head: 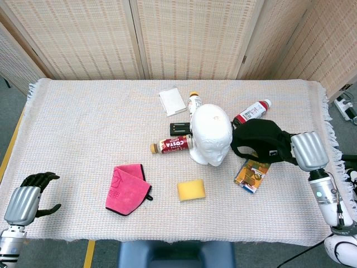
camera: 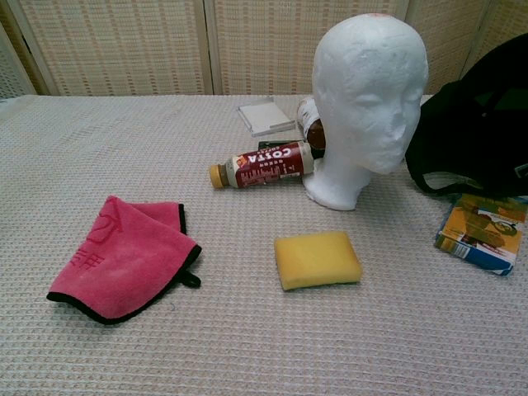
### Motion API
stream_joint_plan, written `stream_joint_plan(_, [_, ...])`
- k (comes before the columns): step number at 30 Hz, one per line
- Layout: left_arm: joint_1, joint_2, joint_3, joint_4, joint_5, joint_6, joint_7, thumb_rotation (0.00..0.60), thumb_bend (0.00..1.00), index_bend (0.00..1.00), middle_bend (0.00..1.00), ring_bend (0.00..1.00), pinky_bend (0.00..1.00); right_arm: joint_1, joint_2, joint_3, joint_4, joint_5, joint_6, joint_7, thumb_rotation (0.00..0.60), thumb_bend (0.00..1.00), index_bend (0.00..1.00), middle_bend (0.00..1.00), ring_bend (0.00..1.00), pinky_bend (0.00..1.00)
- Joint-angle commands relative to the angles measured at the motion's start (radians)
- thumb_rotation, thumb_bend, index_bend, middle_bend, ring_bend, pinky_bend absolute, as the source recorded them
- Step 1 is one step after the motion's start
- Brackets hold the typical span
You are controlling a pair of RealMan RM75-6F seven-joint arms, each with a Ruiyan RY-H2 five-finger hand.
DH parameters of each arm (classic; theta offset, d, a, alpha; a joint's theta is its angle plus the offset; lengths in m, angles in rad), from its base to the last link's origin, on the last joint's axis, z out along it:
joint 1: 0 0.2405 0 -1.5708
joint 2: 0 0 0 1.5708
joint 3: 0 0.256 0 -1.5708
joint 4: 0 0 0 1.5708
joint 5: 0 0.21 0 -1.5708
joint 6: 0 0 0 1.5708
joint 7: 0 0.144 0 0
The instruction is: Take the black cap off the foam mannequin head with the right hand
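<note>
Cap off the foam head, hanging right of it in right hand, gripped at edge. Soft, light, floppy; hold rim/strap. Left hand empty, fingers apart.

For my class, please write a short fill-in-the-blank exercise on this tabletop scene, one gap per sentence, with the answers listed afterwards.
1. The black cap is held by the robot's ____ hand.
2. The foam head now wears ____ on top.
3. The cap partly covers the colourful ____, which lies right of the head.
4. The sponge in front of the head is ____ in colour.

Missing words: right; nothing; packet; yellow
</note>
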Motion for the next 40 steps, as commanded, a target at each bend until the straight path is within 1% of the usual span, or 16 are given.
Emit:
stream_joint_plan(1, [0.001, 0.001, 0.000, -0.003, 0.000, 0.003, 0.002, 0.600, 0.11, 0.32, 0.29, 0.24, 0.23, 0.031, -0.079, -0.020, 0.089, -0.008, -0.036, -0.023, 0.600, 0.58, 0.85, 0.72, 0.93, 1.00])
stream_joint_plan(3, [0.004, 0.003, 0.001, -0.005, -0.004, 0.005, 0.004, 0.600, 0.11, 0.32, 0.29, 0.24, 0.23, 0.049, -0.122, -0.022, 0.140, -0.004, -0.056, -0.032, 0.600, 0.58, 0.85, 0.72, 0.92, 1.00])
stream_joint_plan(5, [0.006, 0.004, 0.003, -0.007, -0.006, 0.005, 0.004, 0.600, 0.11, 0.32, 0.29, 0.24, 0.23, 0.064, -0.159, -0.026, 0.186, 0.006, -0.075, -0.064, 0.600, 0.54, 0.80, 0.71, 0.85, 1.00])
stream_joint_plan(8, [0.011, 0.007, 0.007, -0.007, -0.010, 0.004, 0.005, 0.600, 0.11, 0.32, 0.29, 0.24, 0.23, 0.073, -0.192, -0.031, 0.209, 0.047, -0.117, -0.128, 0.600, 0.39, 0.59, 0.62, 0.67, 0.97])
stream_joint_plan(9, [0.012, 0.007, 0.008, -0.007, -0.011, 0.005, 0.004, 0.600, 0.11, 0.32, 0.29, 0.24, 0.23, 0.074, -0.194, -0.031, 0.202, 0.064, -0.132, -0.147, 0.600, 0.30, 0.47, 0.55, 0.58, 0.89])
stream_joint_plan(10, [0.013, 0.007, 0.008, -0.007, -0.012, 0.006, 0.003, 0.600, 0.11, 0.32, 0.29, 0.24, 0.23, 0.074, -0.192, -0.032, 0.188, 0.083, -0.148, -0.166, 0.600, 0.21, 0.34, 0.46, 0.47, 0.77])
stream_joint_plan(12, [0.014, 0.008, 0.008, -0.004, -0.012, 0.007, 0.000, 0.600, 0.11, 0.32, 0.29, 0.24, 0.23, 0.072, -0.179, -0.032, 0.149, 0.120, -0.172, -0.201, 0.600, 0.08, 0.13, 0.31, 0.29, 0.53])
stream_joint_plan(14, [0.014, 0.008, 0.008, -0.003, -0.012, 0.007, -0.001, 0.600, 0.11, 0.32, 0.29, 0.24, 0.23, 0.071, -0.174, -0.031, 0.135, 0.130, -0.177, -0.212, 0.600, 0.04, 0.06, 0.23, 0.19, 0.42])
stream_joint_plan(15, [0.014, 0.008, 0.008, -0.003, -0.012, 0.007, -0.002, 0.600, 0.11, 0.32, 0.29, 0.24, 0.23, 0.070, -0.167, -0.032, 0.120, 0.139, -0.181, -0.222, 0.600, 0.01, 0.02, 0.15, 0.11, 0.33])
stream_joint_plan(17, [0.013, 0.006, 0.007, 0.001, -0.010, 0.006, -0.006, 0.600, 0.11, 0.32, 0.29, 0.24, 0.23, 0.058, -0.135, -0.037, 0.057, 0.162, -0.184, -0.247, 0.600, 0.00, 0.00, 0.04, 0.01, 0.20])
stream_joint_plan(20, [0.012, 0.002, 0.008, 0.009, -0.010, 0.004, -0.012, 0.600, 0.11, 0.32, 0.29, 0.24, 0.23, 0.002, -0.048, -0.054, -0.092, 0.163, -0.130, -0.234, 0.599, 0.00, 0.00, 0.01, 0.00, 0.16])
stream_joint_plan(25, [0.013, 0.000, 0.009, 0.015, -0.012, 0.002, -0.017, 0.600, 0.11, 0.31, 0.29, 0.24, 0.23, -0.081, 0.068, -0.100, -0.241, 0.085, -0.023, -0.195, 0.600, 0.00, 0.00, 0.05, 0.04, 0.17])
stream_joint_plan(28, [0.012, -0.002, 0.007, 0.016, -0.012, 0.002, -0.016, 0.600, 0.11, 0.31, 0.29, 0.24, 0.23, -0.140, 0.091, -0.121, -0.269, 0.031, 0.087, -0.213, 0.600, 0.01, 0.00, 0.12, 0.11, 0.22])
stream_joint_plan(32, [0.011, -0.003, 0.006, 0.015, -0.005, 0.009, -0.010, 0.600, 0.11, 0.31, 0.29, 0.24, 0.23, -0.211, 0.090, -0.152, -0.279, -0.020, 0.198, -0.236, 0.600, 0.10, 0.13, 0.24, 0.22, 0.36])
stream_joint_plan(35, [0.016, -0.008, 0.003, 0.025, -0.003, 0.026, 0.024, 0.600, 0.11, 0.31, 0.29, 0.24, 0.23, -0.256, 0.095, -0.175, -0.290, -0.042, 0.249, -0.229, 0.600, 0.13, 0.19, 0.29, 0.27, 0.40])
stream_joint_plan(40, [0.024, -0.013, 0.003, 0.019, -0.013, 0.032, 0.038, 0.600, 0.11, 0.31, 0.29, 0.24, 0.23, -0.316, 0.093, -0.206, -0.295, -0.065, 0.305, -0.208, 0.600, 0.14, 0.22, 0.30, 0.27, 0.41])
